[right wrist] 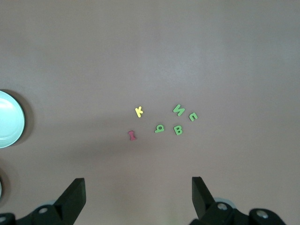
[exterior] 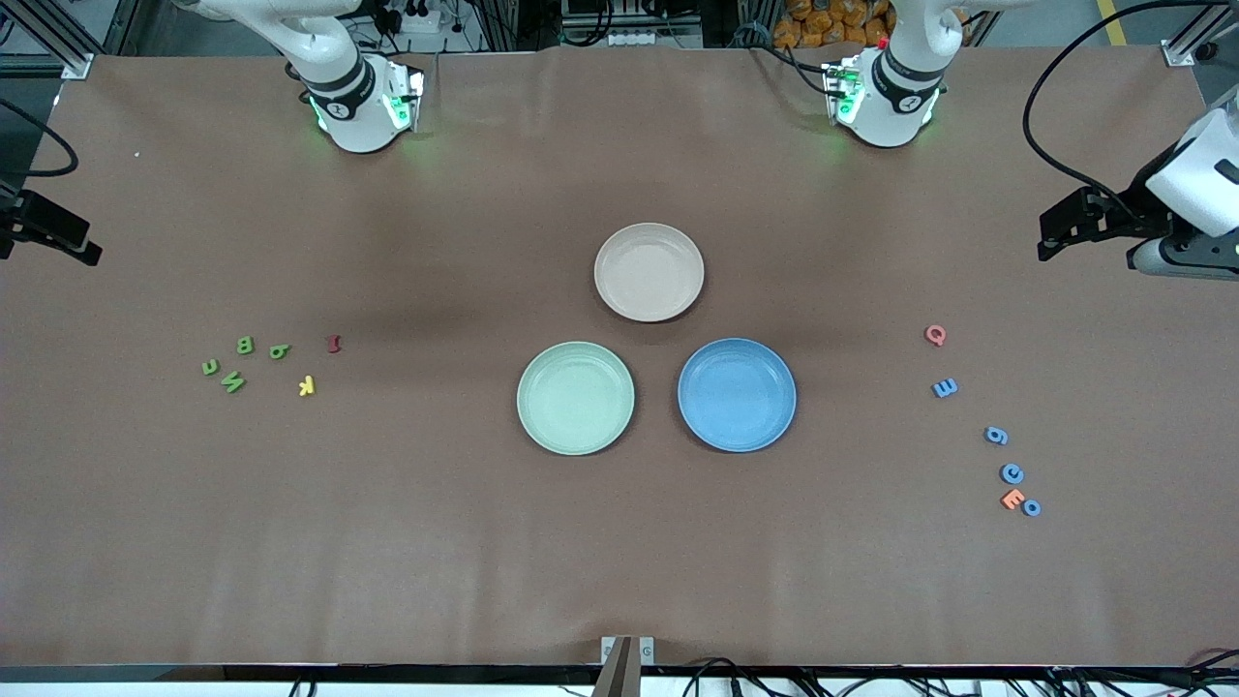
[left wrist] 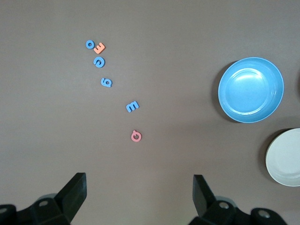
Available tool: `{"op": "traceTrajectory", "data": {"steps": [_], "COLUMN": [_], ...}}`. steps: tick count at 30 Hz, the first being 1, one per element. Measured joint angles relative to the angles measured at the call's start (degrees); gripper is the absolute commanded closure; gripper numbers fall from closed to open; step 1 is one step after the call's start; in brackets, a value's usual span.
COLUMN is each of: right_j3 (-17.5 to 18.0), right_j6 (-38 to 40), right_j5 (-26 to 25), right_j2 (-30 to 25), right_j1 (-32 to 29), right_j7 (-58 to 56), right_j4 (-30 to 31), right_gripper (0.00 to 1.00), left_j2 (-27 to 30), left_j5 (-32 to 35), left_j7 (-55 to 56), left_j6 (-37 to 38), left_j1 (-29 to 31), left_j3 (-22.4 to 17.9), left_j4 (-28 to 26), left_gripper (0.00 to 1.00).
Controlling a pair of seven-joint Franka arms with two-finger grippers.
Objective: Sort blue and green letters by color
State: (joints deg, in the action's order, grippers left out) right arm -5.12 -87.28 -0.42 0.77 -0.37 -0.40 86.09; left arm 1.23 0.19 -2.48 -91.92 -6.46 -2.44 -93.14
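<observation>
Since round pale-green plastic plate (exterior: 575, 398), round blue plastic plate (exterior: 737, 394) and beige plate (exterior: 649, 272) all sit bare, sorting not started. My left gripper (left wrist: 139, 197) gapes wide, holding nothing, high over four small blue foam letters (left wrist: 107, 82). My right gripper (right wrist: 138, 199) likewise wide, over four green foam letters (right wrist: 178, 130). All eight left to move.

**Letter shapes are the only readable signs**

No labels, brands or numbers can be read. The small pieces on the table are themselves letters: a green B (exterior: 246, 345), a yellow K (exterior: 307, 385), a pink Q (exterior: 935, 335), a blue M (exterior: 946, 387), a blue e (exterior: 1012, 473) and an orange E (exterior: 1012, 500).
</observation>
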Motion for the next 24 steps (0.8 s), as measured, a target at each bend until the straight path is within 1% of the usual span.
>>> {"op": "traceTrajectory", "data": {"steps": [15, 24], "right_j3": [0.00, 0.01], "right_j6": [-0.01, -0.01], "right_j5": [0.00, 0.00], "right_j2": [0.29, 0.31], "right_j1": [0.09, 0.11], "right_j7": [0.01, 0.01], "right_j4": [0.02, 0.03], "right_gripper": [0.00, 0.00], "left_j2": [-1.34, -3.45], "left_j5": [0.00, 0.00], "left_j7": [-0.16, -0.16], "left_j6": [0.36, -0.29], "left_j1": [-0.08, -0.07], "left_j3": [0.05, 0.05], "left_j4": [-0.10, -2.74], "left_gripper": [0.00, 0.00]}}
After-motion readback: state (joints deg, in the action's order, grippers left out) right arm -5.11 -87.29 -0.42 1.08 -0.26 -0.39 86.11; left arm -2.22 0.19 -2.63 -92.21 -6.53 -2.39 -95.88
